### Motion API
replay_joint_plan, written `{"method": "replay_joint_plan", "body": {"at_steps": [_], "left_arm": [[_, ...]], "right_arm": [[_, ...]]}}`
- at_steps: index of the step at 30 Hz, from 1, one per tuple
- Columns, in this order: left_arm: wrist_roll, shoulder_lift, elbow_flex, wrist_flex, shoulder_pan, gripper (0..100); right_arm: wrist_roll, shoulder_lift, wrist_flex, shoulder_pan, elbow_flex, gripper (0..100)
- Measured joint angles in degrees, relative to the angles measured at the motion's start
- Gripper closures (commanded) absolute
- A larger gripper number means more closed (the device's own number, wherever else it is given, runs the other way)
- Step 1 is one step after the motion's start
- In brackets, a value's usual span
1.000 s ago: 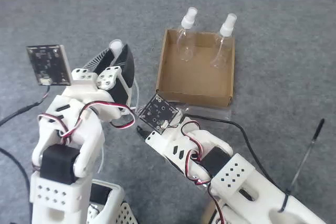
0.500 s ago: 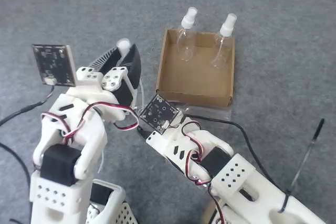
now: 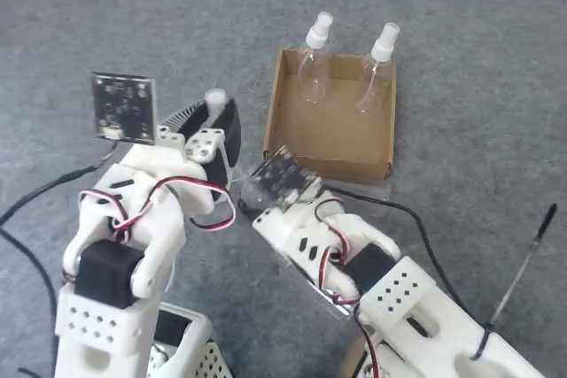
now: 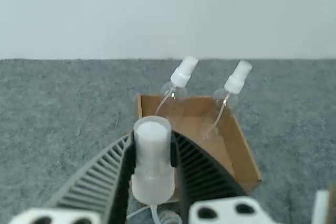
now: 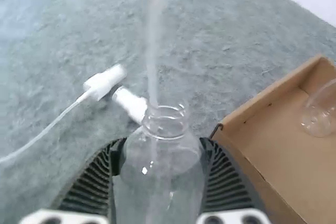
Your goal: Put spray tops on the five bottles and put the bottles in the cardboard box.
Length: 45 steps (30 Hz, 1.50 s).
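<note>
My left gripper (image 4: 152,148) is clamped on a white plastic spray top (image 4: 152,129). Its ribbed black fingers (image 4: 105,177) press the smooth cylinder from both sides. The top's tube runs out of the wrist picture, so I cannot see where it goes.

My right gripper (image 5: 160,156) squeezes a clear, round-shouldered bottle (image 5: 160,148) just below its open, threaded neck; the bottle's base is cut off. A pale streak (image 5: 153,40), thin and blurred, drops toward that neck, and I cannot tell whether it enters. From above, a wrist board hides my right fingertips.

Beyond the bottle, a loose spray top (image 5: 105,81) trailing a thin tube lies beside a second loose top (image 5: 130,103) on the nubbly grey carpet (image 5: 52,24). The shallow cardboard box (image 3: 330,130) sits just ahead. A capped bottle (image 3: 312,59) and another capped bottle (image 3: 376,68) lean on its far wall, nozzles poking over the rim.
</note>
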Motion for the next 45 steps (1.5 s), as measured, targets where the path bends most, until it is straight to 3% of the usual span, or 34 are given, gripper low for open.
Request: {"method": "replay_joint_plan", "body": {"at_steps": [9,18,25,28,35,45], "left_arm": [[-0.7,0.0,3.87,0.0,0.26,99],[-1.14,0.0,5.8,0.0,5.45,99],[-2.37,0.0,7.65,0.0,5.98,99],[-2.46,0.0,7.74,0.0,5.98,99],[-2.46,0.0,7.74,0.0,6.07,85],[-5.36,0.0,-0.62,2.29,4.48,84]], "right_arm": [[-1.41,0.0,-0.97,1.23,0.0,99.2],[-1.85,0.0,-1.14,1.23,0.0,99.2],[-1.93,-1.23,-16.0,1.23,9.49,99.2],[-1.93,-4.22,-16.88,1.23,10.46,99.2],[-1.93,-9.67,-16.88,1.23,12.31,99.2],[-1.93,-9.93,-16.88,1.85,12.22,99.2]]}}
